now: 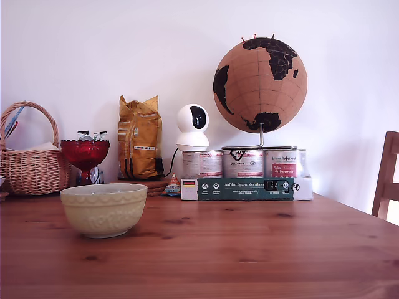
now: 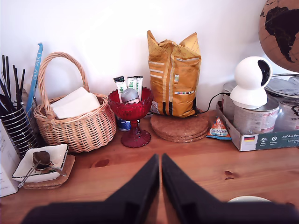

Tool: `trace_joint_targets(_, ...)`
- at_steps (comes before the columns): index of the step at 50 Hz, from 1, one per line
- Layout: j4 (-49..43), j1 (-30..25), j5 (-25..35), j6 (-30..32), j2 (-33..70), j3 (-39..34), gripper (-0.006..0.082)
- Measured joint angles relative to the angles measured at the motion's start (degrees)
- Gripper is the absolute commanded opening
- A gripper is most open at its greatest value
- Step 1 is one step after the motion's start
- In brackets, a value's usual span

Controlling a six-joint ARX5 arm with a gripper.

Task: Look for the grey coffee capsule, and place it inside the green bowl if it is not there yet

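Now my black pincer [image 2: 160, 161] hangs clenched and empty above the wooden counter [image 2: 261, 163], facing a grey capsule [image 2: 129, 94] in the red glass goblet dish [image 2: 133, 112].

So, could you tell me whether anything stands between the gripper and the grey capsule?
Only the rim of the red dish: the grey capsule lies inside it, sachets upright behind. The table from the gripper to the dish is bare.

A plain white wall [image 1: 93, 50] backs the knotty wooden table [image 1: 249, 249]; a wooden chair [image 1: 388, 177] stands at the exterior view's right.
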Motion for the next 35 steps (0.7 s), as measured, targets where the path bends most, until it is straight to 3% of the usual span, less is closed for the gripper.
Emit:
trace_joint_targets(7, -8.37, 0.0, 0.52, -3.96, -3.89, 0.0, -0.0024)
trace_joint_targets(20, -28.13, -0.02, 0.57, -4.13, -5.07, 0.0, -0.0024)
trace_joint_targets(35, -27.87, -0.02, 0.57, -4.13, -4.37, 0.0, -0.0024)
